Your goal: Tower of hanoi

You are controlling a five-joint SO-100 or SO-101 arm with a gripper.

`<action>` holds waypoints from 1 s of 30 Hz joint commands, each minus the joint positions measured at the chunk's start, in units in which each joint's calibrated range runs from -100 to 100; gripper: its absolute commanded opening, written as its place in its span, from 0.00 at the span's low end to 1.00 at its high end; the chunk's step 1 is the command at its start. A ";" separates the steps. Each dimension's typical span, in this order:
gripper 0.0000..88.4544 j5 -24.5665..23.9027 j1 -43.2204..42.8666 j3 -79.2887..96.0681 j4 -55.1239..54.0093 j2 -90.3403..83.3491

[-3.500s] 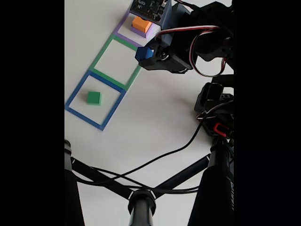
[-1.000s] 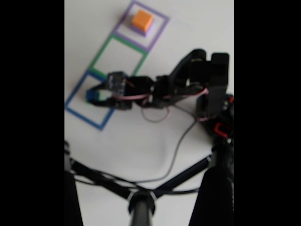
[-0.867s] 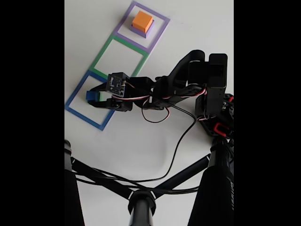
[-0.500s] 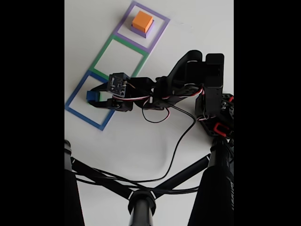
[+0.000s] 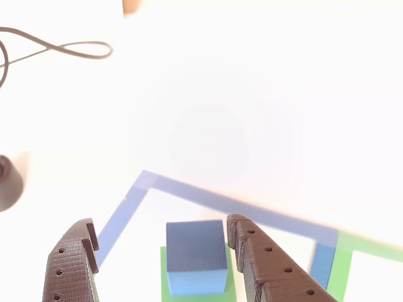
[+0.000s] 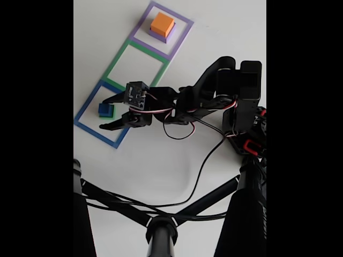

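At the left of the fixed view, inside the blue tape square (image 6: 95, 119), the small blue cube (image 6: 104, 108) sits flat on the green block (image 6: 109, 114), edges roughly aligned with it. The hand (image 6: 109, 113) stands with fingers spread apart around the cube, not touching. Orange block (image 6: 162, 23) lies on the purple block (image 6: 161, 35) at the upper part of the table (image 6: 161, 155).

The arm reaches out low over the table, its claw (image 6: 109, 112) spread wide, gripping nothing.
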 commanded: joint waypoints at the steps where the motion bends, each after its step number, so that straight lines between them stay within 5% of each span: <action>1: 0.25 0.00 0.95 0.13 6.58 -10.92; 6: 0.22 0.00 2.30 -1.87 21.88 -23.36; 14: 0.03 0.00 4.69 -16.32 61.72 -42.41; 23: 0.00 0.00 12.36 -44.42 105.36 -49.28; 30: 0.00 -10.99 19.36 -65.69 128.68 -49.44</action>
